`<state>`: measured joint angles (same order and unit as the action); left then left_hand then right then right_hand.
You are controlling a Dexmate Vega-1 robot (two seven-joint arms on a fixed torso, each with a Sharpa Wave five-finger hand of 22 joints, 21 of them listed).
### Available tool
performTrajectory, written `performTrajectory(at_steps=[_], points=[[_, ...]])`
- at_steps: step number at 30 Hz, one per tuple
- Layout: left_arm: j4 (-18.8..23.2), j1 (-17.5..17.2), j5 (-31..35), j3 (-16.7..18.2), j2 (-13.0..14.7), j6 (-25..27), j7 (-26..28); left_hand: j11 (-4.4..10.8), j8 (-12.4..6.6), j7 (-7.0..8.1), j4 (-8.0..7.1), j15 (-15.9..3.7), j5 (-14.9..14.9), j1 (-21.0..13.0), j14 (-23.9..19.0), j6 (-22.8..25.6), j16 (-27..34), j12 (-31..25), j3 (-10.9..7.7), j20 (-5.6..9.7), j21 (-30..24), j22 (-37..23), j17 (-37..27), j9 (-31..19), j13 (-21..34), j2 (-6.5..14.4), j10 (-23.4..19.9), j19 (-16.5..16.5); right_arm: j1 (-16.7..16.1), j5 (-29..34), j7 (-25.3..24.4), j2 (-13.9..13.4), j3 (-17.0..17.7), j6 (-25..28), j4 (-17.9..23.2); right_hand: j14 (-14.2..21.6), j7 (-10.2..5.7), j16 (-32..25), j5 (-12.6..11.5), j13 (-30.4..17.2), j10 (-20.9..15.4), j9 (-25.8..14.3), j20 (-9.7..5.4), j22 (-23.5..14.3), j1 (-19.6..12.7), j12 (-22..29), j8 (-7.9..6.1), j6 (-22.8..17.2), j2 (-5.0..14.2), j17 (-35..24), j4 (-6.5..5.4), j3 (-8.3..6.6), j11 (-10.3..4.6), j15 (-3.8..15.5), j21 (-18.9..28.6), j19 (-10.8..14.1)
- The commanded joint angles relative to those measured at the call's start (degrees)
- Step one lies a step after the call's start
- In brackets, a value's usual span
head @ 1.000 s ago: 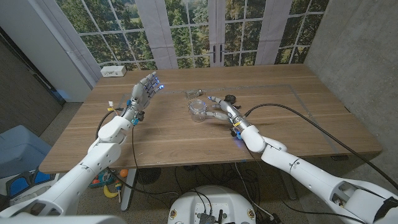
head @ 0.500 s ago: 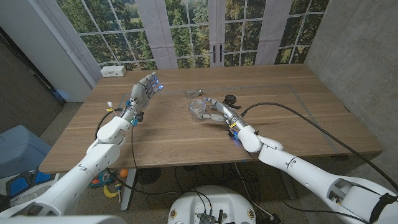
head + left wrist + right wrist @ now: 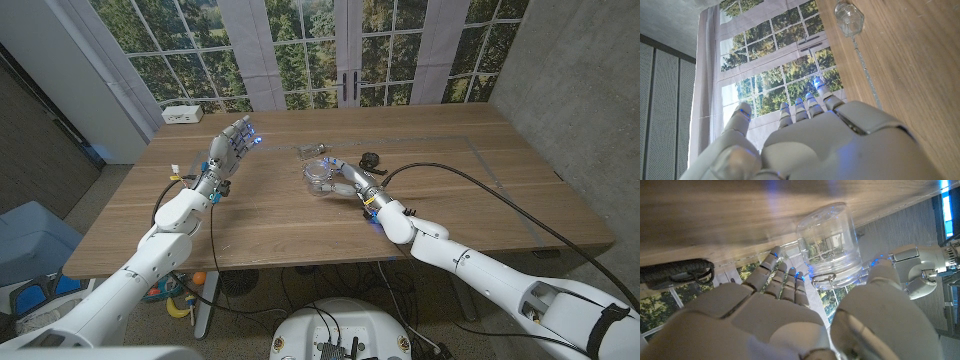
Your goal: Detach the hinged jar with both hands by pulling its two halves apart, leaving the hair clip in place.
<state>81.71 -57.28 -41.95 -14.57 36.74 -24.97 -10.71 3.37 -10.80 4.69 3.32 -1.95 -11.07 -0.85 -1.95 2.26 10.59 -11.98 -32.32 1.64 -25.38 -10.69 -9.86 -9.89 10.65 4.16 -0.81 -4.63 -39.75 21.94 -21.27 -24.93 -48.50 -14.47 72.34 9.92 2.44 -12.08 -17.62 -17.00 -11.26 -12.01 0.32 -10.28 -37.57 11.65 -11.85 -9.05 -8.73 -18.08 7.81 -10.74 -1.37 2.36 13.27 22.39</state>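
A wooden table (image 3: pixel 300 215) spans the middle of the head view, its long edges running left to right. Just above the frame's centre a clear glass jar (image 3: pixel 318 176) stands on the planks, with a second clear piece (image 3: pixel 309 150) a little above it near the far side. Right of these lies a small dark hair clip (image 3: pixel 371 158). At upper left, on the far corner, sits a white box (image 3: pixel 183 114)

You're in a lab/office-type rm: wooden bench (image 3: pixel 300 215) w/ trailing cables (image 3: pixel 500 195), curtain printed w/ big paned windows (image 3: pixel 300 50), bare concrete wall (image 3: pixel 570 80).
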Motion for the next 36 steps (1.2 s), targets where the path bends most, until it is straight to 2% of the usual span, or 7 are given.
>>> performTrajectory(at_steps=[1,21,26,30,32,33,36], points=[[0.93,-0.51,0.18,0.11,0.3,0.09,0.33,-0.06,0.06,0.14,-0.42,-1.55,-0.37,0.5,-0.5,0.29,0.09,0.21,-0.24,-0.31,0.1,0.07,-0.18,0.01,0.04,1.04,-0.33,-0.4,1.04,0.92,-1.3,1.12,-1.32,0.63,-1.59,-0.38,-0.49,-0.45,-0.56,-0.19,-0.63,-0.2,1.14,-0.22,0.34,0.33,-0.2,-0.29,0.3,-0.28,-0.27,0.52,-0.49,0.25,-0.38,0.06],[2.41,-2.1,0.31,0.74,0.73,0.05,1.62,0.0,0.22,0.27,-0.6,-1.62,-0.41,0.42,-0.62,0.32,0.05,0.32,-0.07,-0.72,0.35,0.08,-0.15,0.0,-0.07,0.84,-0.43,-0.49,4.93,-0.67,-0.84,5.16,-3.85,-0.57,-9.18,1.03,1.18,-1.67,-1.36,-0.29,-0.33,-0.41,1.73,-0.38,-0.58,0.43,-0.33,0.32,1.52,-0.8,-0.45,1.26,1.16,-0.78,-0.25,1.02],[2.28,-1.99,0.24,0.74,0.73,0.08,1.43,0.08,0.25,0.52,-0.63,-1.66,-0.42,0.4,-0.63,0.34,0.03,0.3,-0.02,-1.12,0.44,0.08,-0.15,-0.01,-0.09,0.78,-0.59,-0.44,5.06,-0.13,-2.71,5.7,-4.26,-0.45,-9.91,3.31,1.28,-2.9,-2.43,-0.41,-2.0,-0.54,1.73,-0.42,-3.59,1.12,-1.25,-1.19,3.36,-1.17,0.33,0.33,1.0,-0.07,0.24,2.76],[2.03,-1.76,0.11,0.67,0.64,0.12,1.17,0.06,0.26,0.58,-0.64,-1.69,-0.43,0.38,-0.65,0.35,0.02,0.34,0.01,-1.39,0.51,0.08,-0.14,-0.01,-0.11,0.73,-0.54,-0.42,4.94,0.5,-4.93,6.25,-4.52,0.02,-10.5,5.33,-0.99,-4.29,-3.17,-0.85,-6.7,-0.81,1.33,-0.47,-6.42,2.71,-3.47,-5.59,4.72,-1.93,0.76,-0.24,-1.15,2.09,0.48,4.11],[1.94,-1.67,0.11,0.62,0.66,0.17,1.03,0.08,0.28,0.58,-0.65,-1.66,-0.43,0.37,-0.65,0.34,0.01,0.34,0.03,-1.46,0.53,0.08,-0.13,-0.01,-0.11,0.71,-0.57,-0.44,4.84,0.88,-5.89,6.5,-4.66,0.69,-10.52,6.86,-2.88,-5.54,-3.29,-1.57,-11.09,-1.16,1.16,-0.56,-7.3,4.18,-5.56,-9.51,5.24,-2.74,0.56,0.03,-3.04,3.48,0.55,4.73],[1.9,-1.64,0.09,0.61,0.65,0.18,0.99,0.09,0.28,0.61,-0.66,-1.67,-0.43,0.37,-0.66,0.34,0.01,0.37,0.03,-1.46,0.55,0.08,-0.13,-0.01,-0.12,0.7,-0.53,-0.44,4.81,1.25,-6.77,6.69,-4.79,0.89,-10.75,8.38,-4.04,-6.59,-3.28,-2.12,-13.01,-1.34,0.88,-0.62,-7.81,4.82,-7.12,-12.55,5.49,-3.31,0.48,0.26,-3.59,4.65,0.81,5.59],[1.83,-1.58,0.08,0.58,0.67,0.2,0.86,0.05,0.3,0.65,-0.67,-1.68,-0.44,0.36,-0.7,0.31,0.02,0.38,0.05,-1.55,0.58,0.08,-0.13,-0.01,-0.12,0.68,-0.53,-0.45,4.72,2.4,-9.2,7.22,-5.21,2.04,-11.19,14.28,-6.35,-10.71,-3.03,-3.6,-17.75,-1.27,-0.72,-0.94,-9.72,6.51,-9.61,-17.17,6.67,-5.65,0.46,0.71,-4.93,8.14,2.12,8.92]])
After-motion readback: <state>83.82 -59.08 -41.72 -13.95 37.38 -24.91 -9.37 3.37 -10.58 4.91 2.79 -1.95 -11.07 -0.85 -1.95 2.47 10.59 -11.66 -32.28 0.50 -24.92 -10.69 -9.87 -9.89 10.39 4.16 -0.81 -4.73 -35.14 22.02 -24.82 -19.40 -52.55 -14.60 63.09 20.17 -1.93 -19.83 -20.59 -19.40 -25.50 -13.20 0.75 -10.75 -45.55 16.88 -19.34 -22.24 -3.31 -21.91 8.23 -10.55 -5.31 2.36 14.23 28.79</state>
